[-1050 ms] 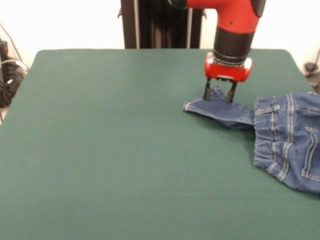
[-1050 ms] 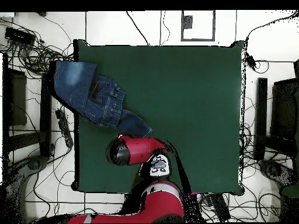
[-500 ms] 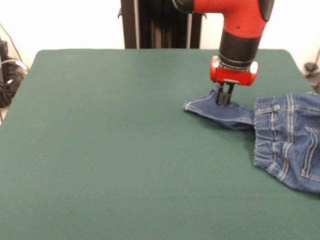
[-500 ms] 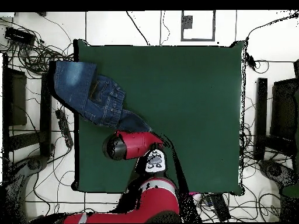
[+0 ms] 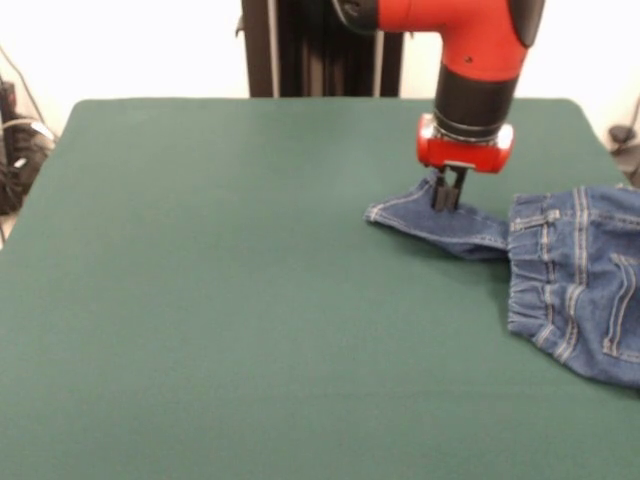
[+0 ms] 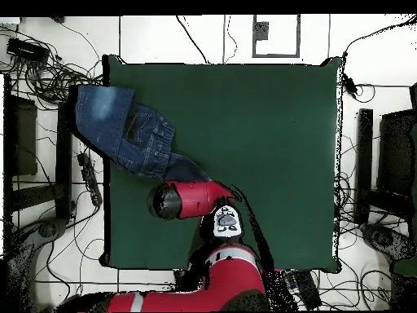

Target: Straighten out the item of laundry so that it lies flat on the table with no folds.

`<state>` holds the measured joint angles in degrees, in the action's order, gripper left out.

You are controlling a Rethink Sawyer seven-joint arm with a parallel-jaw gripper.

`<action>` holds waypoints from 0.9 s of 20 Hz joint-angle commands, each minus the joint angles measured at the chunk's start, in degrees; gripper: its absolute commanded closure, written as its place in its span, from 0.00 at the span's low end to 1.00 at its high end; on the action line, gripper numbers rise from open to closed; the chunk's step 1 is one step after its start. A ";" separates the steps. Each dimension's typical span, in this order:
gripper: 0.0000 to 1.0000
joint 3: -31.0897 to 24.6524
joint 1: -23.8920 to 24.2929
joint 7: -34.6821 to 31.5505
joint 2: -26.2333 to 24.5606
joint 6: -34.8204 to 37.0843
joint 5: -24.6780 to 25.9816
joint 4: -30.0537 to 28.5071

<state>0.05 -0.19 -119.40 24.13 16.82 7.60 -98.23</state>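
The tool (image 5: pixel 448 196) has closed since a second ago: back then its two black fingers stood apart, straddling the narrow leg of the jeans (image 5: pixel 560 268); now they are drawn together and clenched on a fold of that leg, just behind its hem. Compared with half a second ago little has changed; the red wrist sits in almost the same place in the front view, and the pinched denim stands up slightly between the fingers. The rest of the garment has not shifted.

The jeans lie at one side of the green surface (image 5: pixel 230 290). In the front view the gathered waistband and stitched pockets sit near the right edge, partly cut off by the frame, and the one visible leg reaches leftward toward the middle, ending in a hem with pale stitching. The cloth there is creased and bunched where it meets the waistband, so the garment is not flat.

From overhead, the jeans (image 6: pixel 122 130) lie across the surface's (image 6: pixel 269 147) upper left corner, with the wide upper part hanging past the edge and the dark leg running down to the right, where it disappears under the red arm (image 6: pixel 191 200). The tool itself is hidden beneath the arm in that view.

I see no boxes, bins or other containers on the surface.
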 commanded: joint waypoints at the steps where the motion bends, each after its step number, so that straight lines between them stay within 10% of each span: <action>1: 1.00 -3.23 6.11 2.12 -3.85 -0.62 4.04 4.73; 12: 1.00 -4.25 9.90 3.85 3.50 6.36 9.09 2.47; 13: 0.00 -4.38 9.76 3.11 3.49 5.55 10.20 2.70; 18: 0.00 -5.62 9.95 -0.90 1.94 2.66 8.80 1.65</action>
<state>-1.37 10.42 -119.40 28.69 17.86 15.14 -97.92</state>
